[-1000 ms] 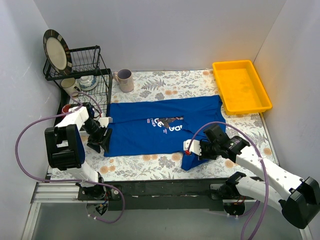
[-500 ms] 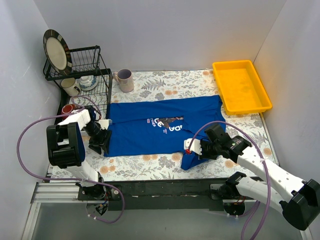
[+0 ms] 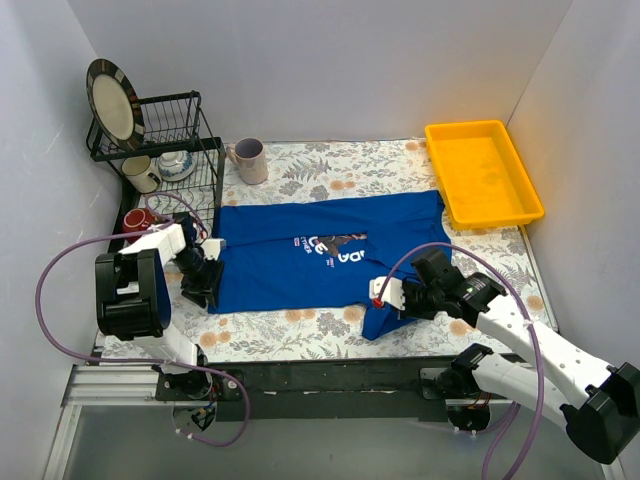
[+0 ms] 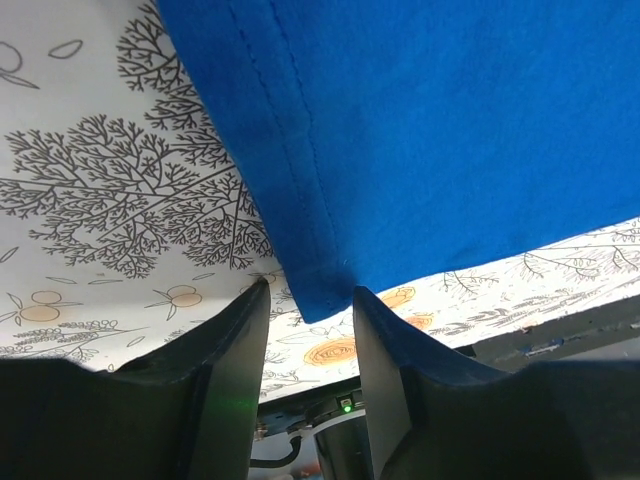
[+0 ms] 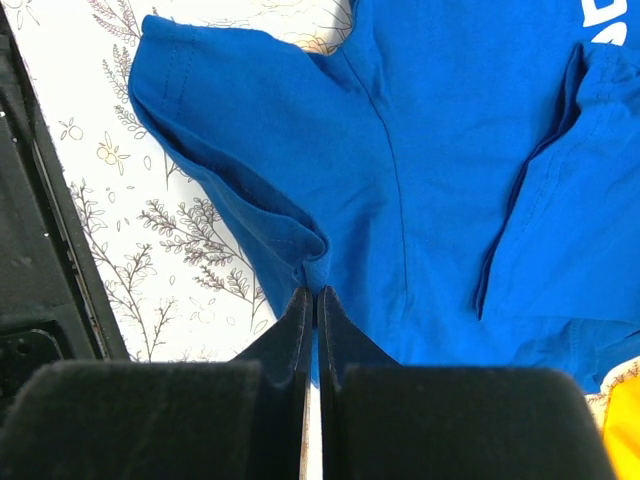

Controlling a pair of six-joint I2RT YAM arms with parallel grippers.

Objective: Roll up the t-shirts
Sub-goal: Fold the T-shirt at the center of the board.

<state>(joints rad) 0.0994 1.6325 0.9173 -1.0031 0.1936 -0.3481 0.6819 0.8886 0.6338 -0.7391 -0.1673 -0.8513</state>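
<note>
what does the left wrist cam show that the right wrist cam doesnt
Only the left wrist view: the left gripper with its jaws apart, straddling a hemmed corner of the t-shirt, not yet pinched. Only the right wrist view: the right gripper shut on a bunched fold beside a short sleeve, plus a bit of white lettering. Both: blue fabric lying on the floral tablecloth.
</note>
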